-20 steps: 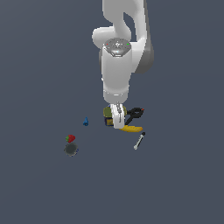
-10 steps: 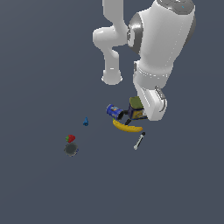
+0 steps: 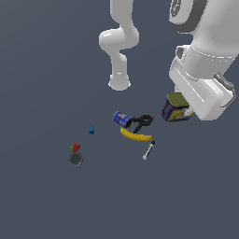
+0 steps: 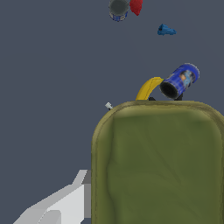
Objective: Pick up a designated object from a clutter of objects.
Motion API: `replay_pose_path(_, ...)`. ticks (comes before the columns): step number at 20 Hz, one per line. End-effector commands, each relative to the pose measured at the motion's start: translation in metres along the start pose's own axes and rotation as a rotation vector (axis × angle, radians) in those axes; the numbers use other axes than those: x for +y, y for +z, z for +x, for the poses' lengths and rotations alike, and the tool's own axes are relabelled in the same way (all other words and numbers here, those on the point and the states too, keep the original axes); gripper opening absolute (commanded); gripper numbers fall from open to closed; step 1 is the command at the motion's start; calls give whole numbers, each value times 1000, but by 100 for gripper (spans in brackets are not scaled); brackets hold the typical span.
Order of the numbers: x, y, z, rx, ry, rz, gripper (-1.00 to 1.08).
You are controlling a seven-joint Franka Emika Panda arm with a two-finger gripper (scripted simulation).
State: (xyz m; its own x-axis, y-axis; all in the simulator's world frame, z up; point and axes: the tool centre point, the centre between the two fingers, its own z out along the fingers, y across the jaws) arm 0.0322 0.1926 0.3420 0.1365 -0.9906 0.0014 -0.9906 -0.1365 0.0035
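Note:
The designated object (image 3: 174, 108), a squat can with an olive-green top and a dark blue and yellow label, hangs under the white hand at the exterior view's right, apart from the clutter of objects (image 3: 135, 127). My gripper (image 3: 181, 111) is shut on it; a fingertip shows against the can's side. In the wrist view the can's olive top (image 4: 157, 162) fills the lower right of the picture, with one white finger (image 4: 65, 202) beside it.
Below lie a small blue can (image 3: 122, 118) on its side, a black clamp (image 3: 142, 122), a banana (image 3: 136, 136) and a marker (image 3: 149, 150). Further to the exterior view's left are a blue cone (image 3: 91, 130), a strawberry (image 3: 75, 148) and a grey disc (image 3: 75, 159).
The arm has swung toward the exterior view's right, carrying the olive can away from the banana and clamp. The other items stay where they were.

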Motion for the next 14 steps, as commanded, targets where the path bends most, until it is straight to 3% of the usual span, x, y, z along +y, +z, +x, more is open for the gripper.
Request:
replay_pose_path(1,-5,-12,-11,-1,1,3,-100)
replay_pose_path(14,-16,-30,-33,-1,1,3,-100)
